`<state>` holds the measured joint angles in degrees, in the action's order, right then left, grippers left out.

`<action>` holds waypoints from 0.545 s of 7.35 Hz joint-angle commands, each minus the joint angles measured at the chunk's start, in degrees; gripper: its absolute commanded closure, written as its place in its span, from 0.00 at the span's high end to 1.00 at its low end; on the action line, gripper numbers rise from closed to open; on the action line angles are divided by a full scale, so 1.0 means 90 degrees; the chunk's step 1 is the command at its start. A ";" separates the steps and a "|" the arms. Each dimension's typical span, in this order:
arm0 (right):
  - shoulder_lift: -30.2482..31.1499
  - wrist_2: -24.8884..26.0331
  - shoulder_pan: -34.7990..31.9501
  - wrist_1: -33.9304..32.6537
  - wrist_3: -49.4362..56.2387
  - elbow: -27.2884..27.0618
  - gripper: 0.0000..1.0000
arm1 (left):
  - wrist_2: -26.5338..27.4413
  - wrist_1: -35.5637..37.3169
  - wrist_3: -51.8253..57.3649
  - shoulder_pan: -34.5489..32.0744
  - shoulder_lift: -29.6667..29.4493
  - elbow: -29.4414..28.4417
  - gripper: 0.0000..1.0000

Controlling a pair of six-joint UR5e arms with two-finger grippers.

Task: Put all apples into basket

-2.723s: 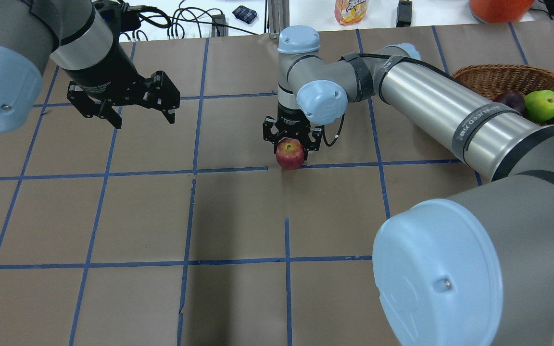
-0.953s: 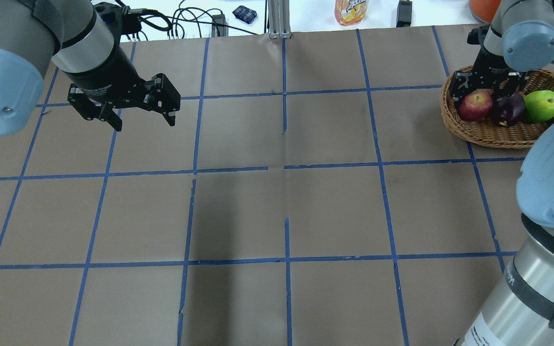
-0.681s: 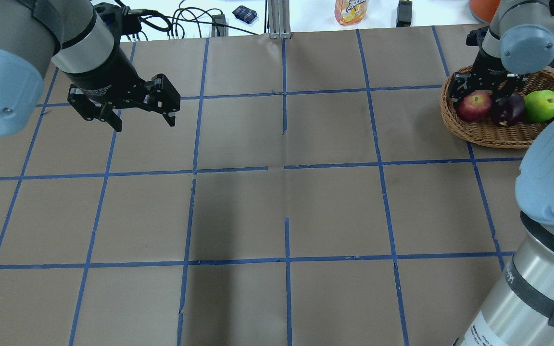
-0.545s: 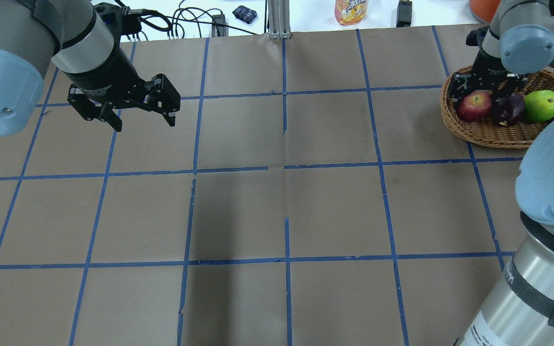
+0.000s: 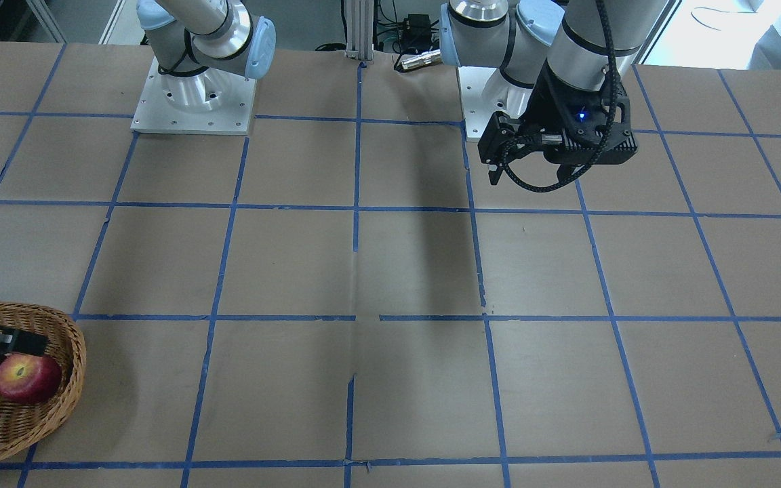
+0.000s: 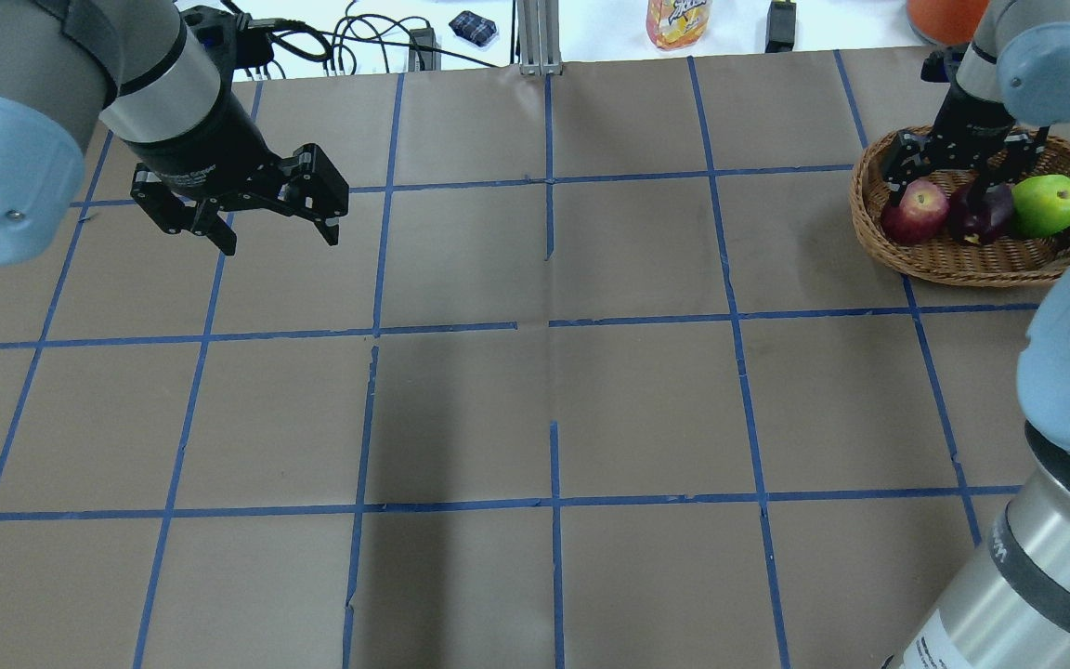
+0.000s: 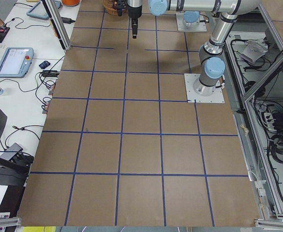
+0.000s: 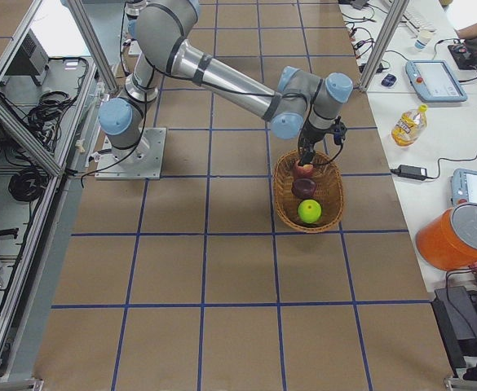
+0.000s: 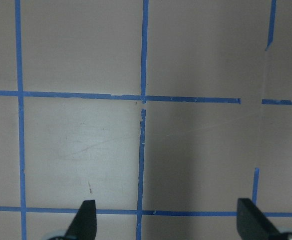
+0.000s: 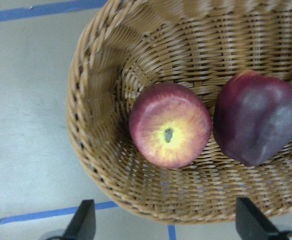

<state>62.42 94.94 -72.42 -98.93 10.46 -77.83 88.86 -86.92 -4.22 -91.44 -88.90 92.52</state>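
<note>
Count: one basket (image 6: 962, 271) held red apple (image 6: 914, 212), maroon apple (image 6: 979, 212) and green apple (image 6: 1046, 204). Right gripper (image 6: 946, 186) hung just above the red apple, jaws spread and empty. Left gripper (image 6: 277, 237) was likewise spread, well apart.

3 apples (image 8: 304, 189), 1 basket (image 6: 962, 265), 2 grippers.
The apples are 1 red apple (image 6: 914, 212), 1 maroon apple (image 6: 981, 212) and 1 green apple (image 6: 1046, 204), all 3 in the basket, upper right of the overhead view. 1 left gripper (image 6: 277, 238) is upper left, 1 right gripper (image 6: 946, 186) upper right. At the right edge of the right side view: 1 orange bucket (image 8: 454, 236), 1 drink bottle (image 8: 407, 124).
</note>
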 commanded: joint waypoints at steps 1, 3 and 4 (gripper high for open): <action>0.1077 -0.0139 -0.0699 0.0609 -0.0155 -0.0063 1.00 | 0.0000 0.0000 0.0000 -0.0006 0.0005 0.0004 1.00; 0.1801 -0.0168 -0.1539 0.1381 -0.0962 -0.0102 1.00 | 0.0000 -0.0020 0.0000 -0.0006 0.0025 0.0013 1.00; 0.1988 -0.0245 -0.1862 0.1441 -0.1295 -0.0199 1.00 | 0.0010 -0.0020 0.0000 0.0004 0.0025 0.0013 1.00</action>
<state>77.34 93.33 -85.06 -87.75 2.92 -78.83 88.90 -87.06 -4.22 -91.47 -88.73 92.61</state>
